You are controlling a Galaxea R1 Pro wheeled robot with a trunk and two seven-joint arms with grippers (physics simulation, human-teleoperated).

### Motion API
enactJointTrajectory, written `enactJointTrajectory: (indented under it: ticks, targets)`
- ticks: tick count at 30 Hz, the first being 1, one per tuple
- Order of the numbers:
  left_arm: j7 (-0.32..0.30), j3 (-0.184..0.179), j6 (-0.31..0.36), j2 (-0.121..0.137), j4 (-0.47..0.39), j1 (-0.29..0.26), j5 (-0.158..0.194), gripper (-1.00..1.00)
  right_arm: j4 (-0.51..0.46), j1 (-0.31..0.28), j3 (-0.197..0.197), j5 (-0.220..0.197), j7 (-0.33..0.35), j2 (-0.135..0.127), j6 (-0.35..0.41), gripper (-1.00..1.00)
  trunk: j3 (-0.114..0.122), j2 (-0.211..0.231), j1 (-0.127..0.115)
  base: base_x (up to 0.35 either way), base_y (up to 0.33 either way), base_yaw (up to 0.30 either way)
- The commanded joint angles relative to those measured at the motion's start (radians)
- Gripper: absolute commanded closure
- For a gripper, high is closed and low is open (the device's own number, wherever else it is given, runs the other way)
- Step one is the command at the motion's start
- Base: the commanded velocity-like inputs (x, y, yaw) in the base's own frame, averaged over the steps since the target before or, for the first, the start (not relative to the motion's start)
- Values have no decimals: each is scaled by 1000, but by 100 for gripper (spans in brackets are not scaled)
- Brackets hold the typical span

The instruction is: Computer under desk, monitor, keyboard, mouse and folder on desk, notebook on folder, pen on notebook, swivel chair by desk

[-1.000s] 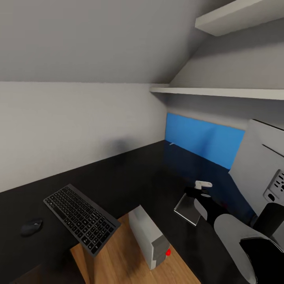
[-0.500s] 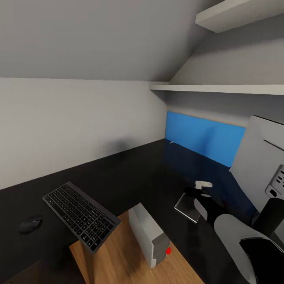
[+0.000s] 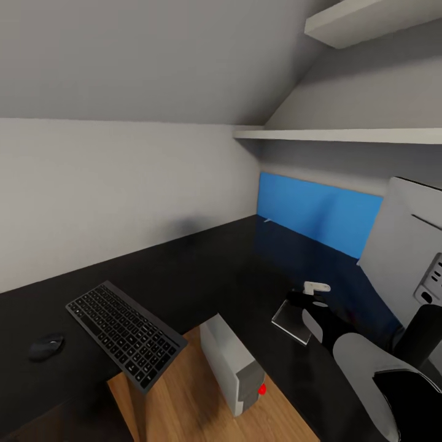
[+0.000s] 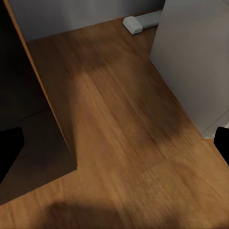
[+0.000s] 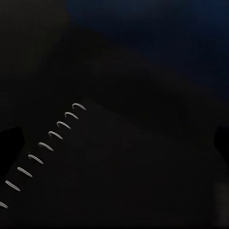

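Fingertips of the right gripper (image 5: pixel 114 143) spread wide over a spiral-bound notebook (image 5: pixel 119 176).

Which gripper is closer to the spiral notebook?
Right. The right gripper hovers just above the notebook; the left gripper is low over the wooden floor beside the computer.

The monitor (image 3: pixel 408 245) runs off the head view's edge at three o'clock, so only part of its light-grey back shows. The right arm (image 3: pixel 374 362) hides the monitor's foot and is itself cut off at five o'clock. The surface (image 3: pixel 202 264) is cropped at nine o'clock. The keyboard (image 3: pixel 126 334) hangs past the surface's edge, hiding the floor beneath. In the right wrist view a spiral-bound notebook (image 5: pixel 119 167) is nearly lost in darkness; its cover colour cannot be told. Both grippers' fingertips (image 4: pixel 9 150) appear only as black slivers at the wrist views' edges.
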Motion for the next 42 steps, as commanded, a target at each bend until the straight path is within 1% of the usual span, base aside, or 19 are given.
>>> enactJointTrajectory:
  ticks: [1, 3, 17, 20, 22, 26, 32, 42]
  targets:
    - [6, -8, -3, 0, 1, -1, 4, -100, -2, 0, 9, -9, -6, -1, 5, -100, -4, -8, 4, 0, 0, 0]
    - [6, -8, -3, 0, 1, -1, 4, -100, -2, 0, 9, -9, -6, -1, 6, -100, -10, -22, 12, 0, 0, 0]
    - [5, -7, -2, 4, 1, -1, 6, -100, -2, 0, 9, -9, -4, 0, 19, -100, -10, -22, 12, 0, 0, 0]
    - [6, -7, -3, 10, 1, -1, 6, -100, -2, 0, 9, -9, -4, 0, 19, -100, -10, -22, 12, 0, 0, 0]
    - [5, -7, -3, 19, 1, -1, 6, -100, -2, 0, 9, -9, -5, 1, 20, -100, -10, -22, 12, -4, 0, 0]
    - [5, -7, -3, 26, 1, -1, 6, -100, -1, 0, 10, -9, -5, 1, 20, -100, -10, -22, 12, -106, 0, 0]
    - [5, -7, -3, 28, 1, -1, 6, -100, -2, 0, 10, -9, -6, 1, 20, -100, -10, -22, 12, -156, 0, 0]
    - [4, -7, -3, 29, 1, -1, 6, -100, -1, 0, 11, -9, -6, 3, 20, -100, -10, -22, 12, -25, 0, 0]
